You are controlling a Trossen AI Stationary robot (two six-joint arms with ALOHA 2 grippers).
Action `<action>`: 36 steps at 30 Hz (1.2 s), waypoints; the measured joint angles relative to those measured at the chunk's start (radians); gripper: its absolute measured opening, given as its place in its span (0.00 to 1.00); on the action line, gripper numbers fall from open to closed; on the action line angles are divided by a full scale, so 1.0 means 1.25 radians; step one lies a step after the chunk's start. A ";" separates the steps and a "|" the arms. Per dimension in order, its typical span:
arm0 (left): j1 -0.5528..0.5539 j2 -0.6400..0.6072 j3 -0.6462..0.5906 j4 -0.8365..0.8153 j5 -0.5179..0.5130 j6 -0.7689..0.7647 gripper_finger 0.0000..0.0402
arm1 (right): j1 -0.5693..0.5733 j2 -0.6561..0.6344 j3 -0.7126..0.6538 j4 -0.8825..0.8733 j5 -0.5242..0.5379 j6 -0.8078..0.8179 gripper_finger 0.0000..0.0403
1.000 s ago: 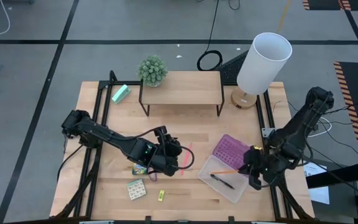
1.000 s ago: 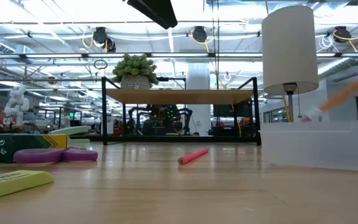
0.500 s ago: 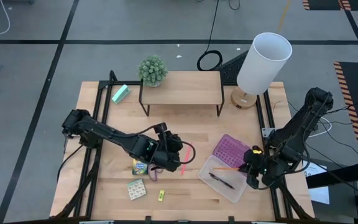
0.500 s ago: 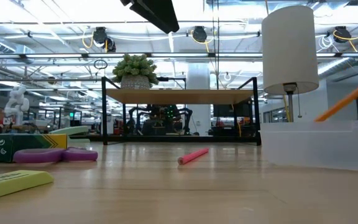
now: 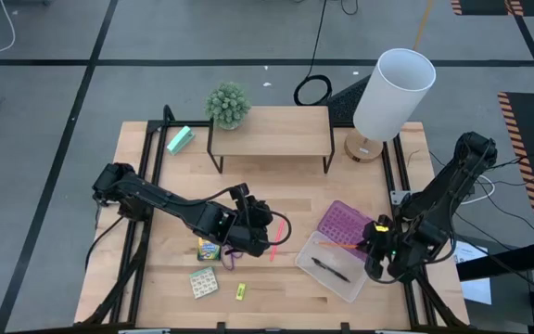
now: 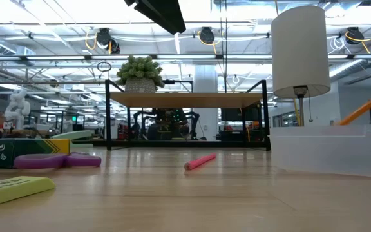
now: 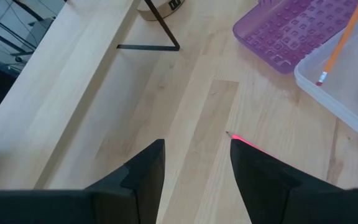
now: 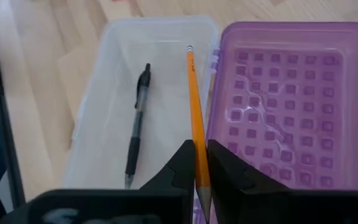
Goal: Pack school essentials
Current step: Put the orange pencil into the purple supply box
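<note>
The right tool (image 8: pixel 196 163) pinches a light, stiff orange pencil (image 8: pixel 195 112) near its tip, over the clear box (image 8: pixel 114 74). The left tool (image 7: pixel 194 165), open, hovers over the pink pencil (image 7: pixel 248 143).

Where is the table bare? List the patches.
Free: wood between the shelf and purple lid; the front strip between the yellow piece and clear box. Crowded: around the left gripper, by the crayon box and pink pencil; the right gripper hangs at the clear box.
</note>
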 joint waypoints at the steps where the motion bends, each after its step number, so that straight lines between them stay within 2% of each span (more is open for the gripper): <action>1: 0.000 0.000 0.000 0.000 0.000 0.000 0.46 | 0.000 0.003 0.000 -0.001 0.000 0.002 0.05; 12: 0.000 0.000 0.000 0.011 0.000 -0.006 0.46 | 0.000 0.036 0.000 0.005 -0.003 0.032 0.08; 21: 0.000 0.000 0.000 0.047 0.006 0.017 0.46 | 0.000 0.057 0.000 0.018 -0.066 0.044 0.10; 29: 0.000 0.000 0.000 0.047 0.006 0.017 0.46 | 0.000 0.057 -0.006 0.066 -0.090 0.050 0.10; 36: 0.000 0.000 0.000 0.047 0.007 0.016 0.46 | 0.000 0.057 -0.065 0.143 -0.118 0.052 0.10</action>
